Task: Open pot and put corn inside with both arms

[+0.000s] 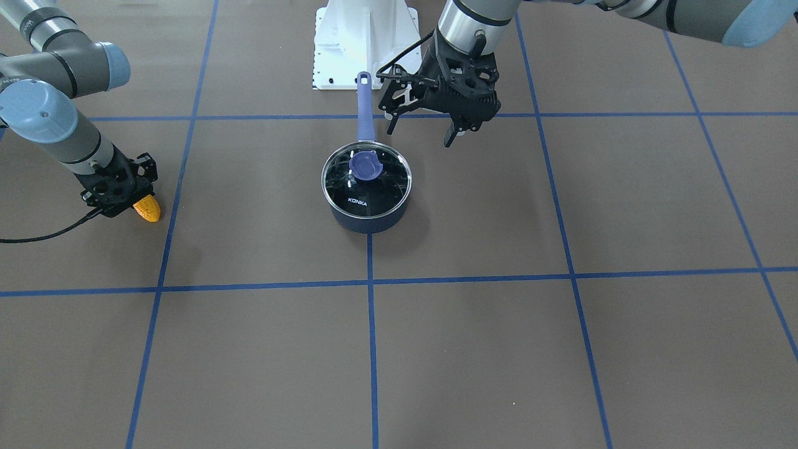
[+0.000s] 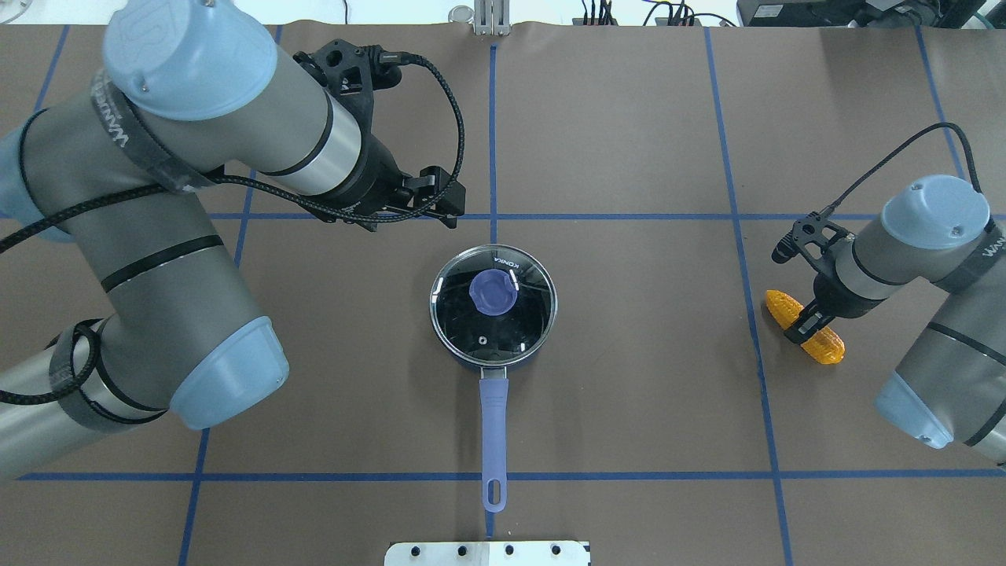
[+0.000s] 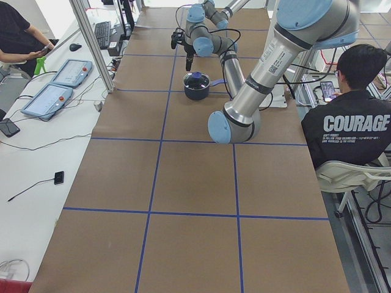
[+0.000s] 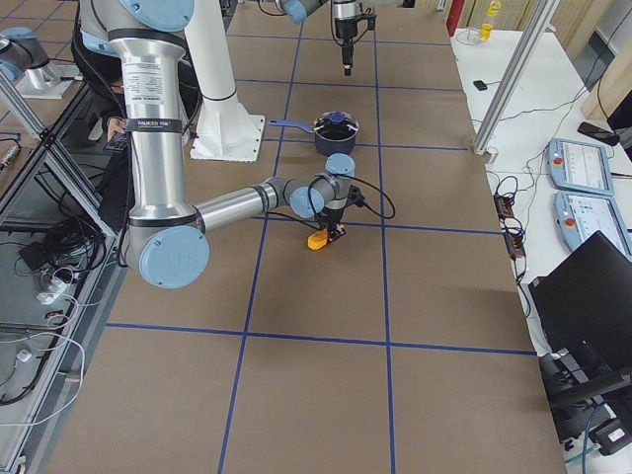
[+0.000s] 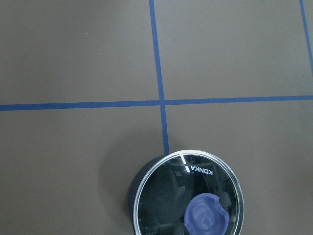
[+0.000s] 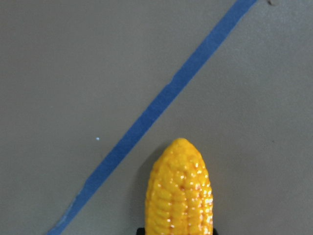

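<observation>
The dark navy pot [image 1: 368, 217] stands at the table's middle with its glass lid [image 1: 368, 190] on, blue knob [image 1: 366, 165] on top. Its long blue handle [image 2: 493, 424] points toward my base. My left gripper [image 1: 420, 136] is open and empty, hovering above the table just beyond the pot, on the pot's left. The left wrist view shows the lid [image 5: 166, 200] low in frame. The orange-yellow corn [image 2: 827, 346] lies far to the pot's right. My right gripper [image 2: 807, 324] is down on its middle, fingers tight against both sides. The corn's tip [image 6: 178, 191] shows at the bottom middle of the right wrist view.
The white robot base plate [image 2: 487, 553] sits just behind the handle's end. Blue tape lines [image 1: 371, 324] grid the brown table. A black cable [image 1: 37, 236] trails from the right wrist. A seated person [image 3: 354, 128] is beside the table, tablets [image 3: 46, 101] on a side bench.
</observation>
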Available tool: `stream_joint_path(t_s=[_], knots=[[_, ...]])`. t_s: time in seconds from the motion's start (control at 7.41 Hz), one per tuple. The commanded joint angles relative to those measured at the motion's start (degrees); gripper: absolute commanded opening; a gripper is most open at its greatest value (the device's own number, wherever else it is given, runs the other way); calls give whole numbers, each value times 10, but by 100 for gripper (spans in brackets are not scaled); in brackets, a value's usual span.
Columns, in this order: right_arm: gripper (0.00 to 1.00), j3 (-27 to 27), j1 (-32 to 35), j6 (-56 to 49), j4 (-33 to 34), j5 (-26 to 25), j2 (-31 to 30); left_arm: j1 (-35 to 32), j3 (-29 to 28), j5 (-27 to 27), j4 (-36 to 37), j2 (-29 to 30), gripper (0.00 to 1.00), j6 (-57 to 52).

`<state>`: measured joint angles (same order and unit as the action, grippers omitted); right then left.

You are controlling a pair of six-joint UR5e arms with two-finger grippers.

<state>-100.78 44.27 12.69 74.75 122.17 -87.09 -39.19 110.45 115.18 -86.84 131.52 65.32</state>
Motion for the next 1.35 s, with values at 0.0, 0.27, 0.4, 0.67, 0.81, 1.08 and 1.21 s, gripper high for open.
stream_joint_path(t_s=[0.0, 0.27, 0.4, 0.67, 0.81, 1.08, 1.21], knots=[[32, -24, 36, -1, 13, 36, 2, 20, -23, -23, 0, 24, 98, 9], [32, -25, 83, -1, 38, 81, 20, 43, -55, -50, 0, 47, 98, 23], [35, -28, 101, -1, 84, 89, 59, 63, -66, -80, 0, 48, 98, 26], [36, -49, 116, -2, 152, 90, 89, 78, -113, -95, 0, 82, 98, 39], [36, -50, 121, -2, 153, 91, 90, 79, -125, -113, 0, 87, 98, 38], [36, -50, 126, -2, 153, 93, 93, 79, -145, -116, 2, 88, 98, 13], [36, -51, 126, -2, 153, 93, 95, 80, -151, -116, 5, 89, 98, 2]])
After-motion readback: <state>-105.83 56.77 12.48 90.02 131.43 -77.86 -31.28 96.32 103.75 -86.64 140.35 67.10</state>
